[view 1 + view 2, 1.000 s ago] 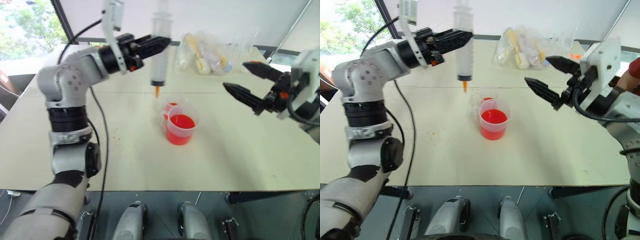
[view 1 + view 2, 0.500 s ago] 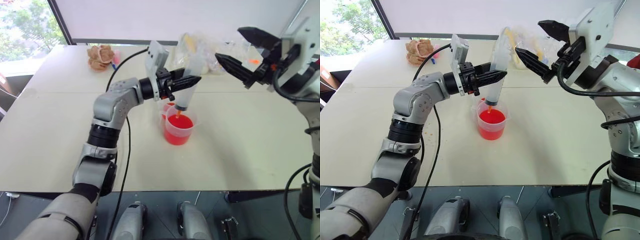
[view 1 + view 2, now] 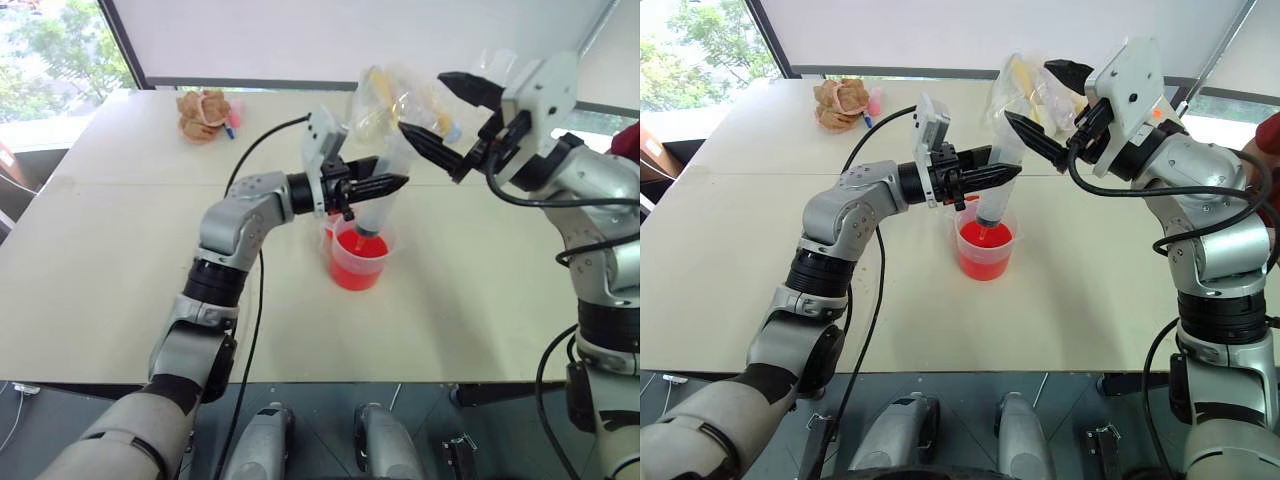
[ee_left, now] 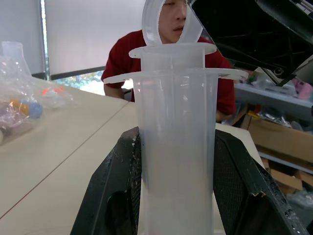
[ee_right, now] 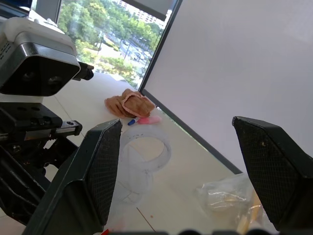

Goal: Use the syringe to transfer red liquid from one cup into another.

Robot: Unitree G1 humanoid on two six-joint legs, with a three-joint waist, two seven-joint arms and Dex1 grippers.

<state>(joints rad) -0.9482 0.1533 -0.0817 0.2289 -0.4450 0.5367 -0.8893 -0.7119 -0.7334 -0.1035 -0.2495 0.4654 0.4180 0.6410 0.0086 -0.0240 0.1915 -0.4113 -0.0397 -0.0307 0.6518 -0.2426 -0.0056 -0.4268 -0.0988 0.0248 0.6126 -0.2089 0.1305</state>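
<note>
We see our right gripper [image 5: 186,169] with its two black fingers spread wide, the ring-shaped top of the syringe [image 5: 145,152] just beside one finger. Our left gripper [image 5: 29,147] is close by. Beyond, a crumpled tan cloth [image 5: 128,104] and a clear plastic bag [image 5: 226,199] lie on the table [image 5: 183,183].

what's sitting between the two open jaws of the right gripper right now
The ring-shaped top of the syringe's plunger, seen in the right wrist view. The right gripper is open around it, not touching, while the left gripper holds the syringe barrel.
</note>
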